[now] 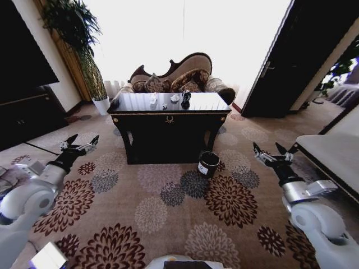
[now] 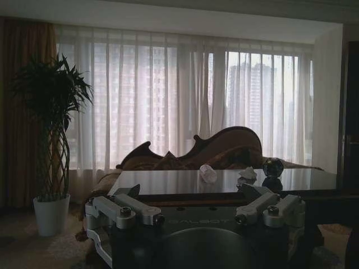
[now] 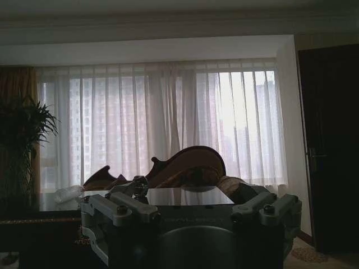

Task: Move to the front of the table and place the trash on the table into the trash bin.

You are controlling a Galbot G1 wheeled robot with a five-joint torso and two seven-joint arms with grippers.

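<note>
Trash point(image 1: 175, 98): white paper wads, a clear plastic wad point(image 2: 207, 173) and a small dark round piece point(image 1: 185, 96), all lying on the glossy black table point(image 1: 168, 119) in front of a sofa point(image 1: 179, 75). Trash bin point(image 1: 208, 164): on the carpet beside the table's front right leg. Left gripper point(image 1: 80, 144) and right gripper point(image 1: 273, 153): fingers spread wide, empty, held above table height, well short of the table. Progress: approach unfinished, judging by the gap; nothing binned yet.
</note>
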